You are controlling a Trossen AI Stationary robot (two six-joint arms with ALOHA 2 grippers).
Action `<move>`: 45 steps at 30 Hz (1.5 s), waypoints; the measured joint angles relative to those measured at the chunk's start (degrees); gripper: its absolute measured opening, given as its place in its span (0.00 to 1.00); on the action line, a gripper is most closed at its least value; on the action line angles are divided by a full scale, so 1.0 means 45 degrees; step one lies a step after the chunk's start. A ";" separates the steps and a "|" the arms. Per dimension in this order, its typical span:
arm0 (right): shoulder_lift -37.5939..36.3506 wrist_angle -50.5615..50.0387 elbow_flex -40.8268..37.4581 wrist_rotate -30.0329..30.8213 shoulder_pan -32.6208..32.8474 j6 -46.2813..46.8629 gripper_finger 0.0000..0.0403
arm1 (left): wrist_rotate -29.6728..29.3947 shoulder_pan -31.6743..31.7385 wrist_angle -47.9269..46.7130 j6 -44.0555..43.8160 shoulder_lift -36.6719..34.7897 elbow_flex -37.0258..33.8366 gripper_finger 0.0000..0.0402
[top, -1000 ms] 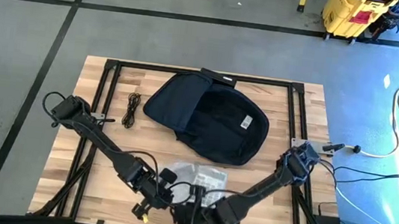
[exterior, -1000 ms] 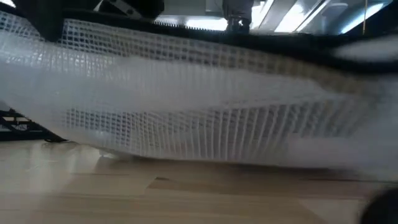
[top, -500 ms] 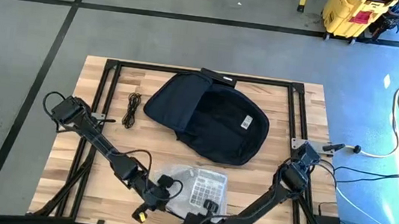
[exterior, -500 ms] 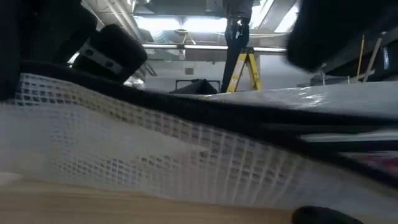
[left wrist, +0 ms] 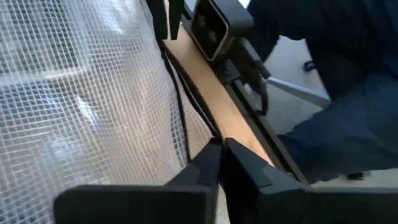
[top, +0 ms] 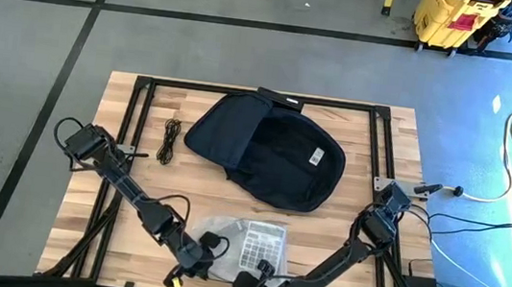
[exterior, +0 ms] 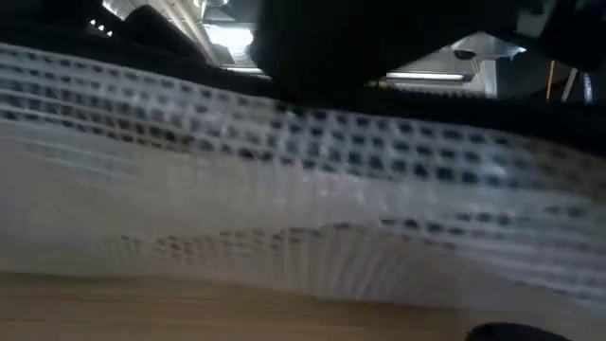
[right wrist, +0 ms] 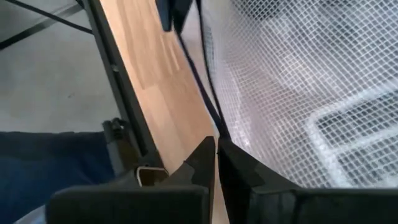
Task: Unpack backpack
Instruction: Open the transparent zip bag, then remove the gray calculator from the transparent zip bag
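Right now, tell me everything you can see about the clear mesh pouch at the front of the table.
The mesh pouch is a flat, see-through plastic bag reinforced with a white grid and edged with a dark zipper band. It lies on the wooden table near its front edge, apart from the backpack. A calculator-like keypad shows through it. The left hand and the right hand each pinch its dark edge, fingers shut.

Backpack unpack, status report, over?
Both claws, left and right, shut on mesh pouch edge at front. Backpack open, mid-table. Cable lies clear.
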 joint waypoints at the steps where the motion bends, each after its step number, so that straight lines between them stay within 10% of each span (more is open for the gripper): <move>1: 0.0000 -0.0094 0.0000 0.0003 -0.0003 0.0005 0.01 | -0.0226 -0.0005 0.0036 0.0152 0.0000 0.0004 0.05; 17: -0.0015 -0.0451 0.0170 0.0182 -0.0032 -0.0392 0.01 | 0.0586 0.0087 0.0049 0.0046 -0.0015 0.0015 0.60; 26: -0.0015 -0.0348 0.0170 -0.0413 -0.0194 -0.1888 0.01 | 0.2416 -0.0140 0.0130 0.1262 -0.0189 0.0519 0.64; 45: -0.0049 -0.1765 0.0175 -0.0216 0.0296 -0.1501 0.20 | -0.3179 -0.0297 -0.0942 0.0753 0.0161 0.1166 0.64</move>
